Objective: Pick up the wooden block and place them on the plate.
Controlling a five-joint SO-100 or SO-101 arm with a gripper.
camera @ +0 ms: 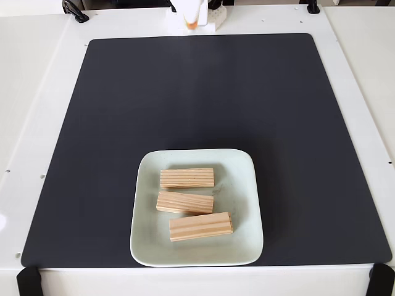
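Three blocks lie on the plate [244,203], stacked down its left-centre in a column, each with its long axis running left to right across the fixed view. The top block [187,177] sits almost square to the frame. The middle block [184,202] lies just below it and tilts slightly, its right end lower. The bottom block [200,226] is offset a little to the right and tilts the other way, its right end higher. All three are rectangular bars of light-tan wood with fine lengthwise stripes, lying flat; the middle and bottom ones look close enough to touch at a corner, though I cannot tell for sure.

The plate is a pale mint-white square dish, smooth and glossy, with rounded corners and a raised rim. It rests near the front edge of a matte black mat [197,92] that covers most of the white bench [31,92].

At the top edge the arm's gripper [196,17], white with an orange patch, is visible; whether the jaws are open or closed cannot be told.
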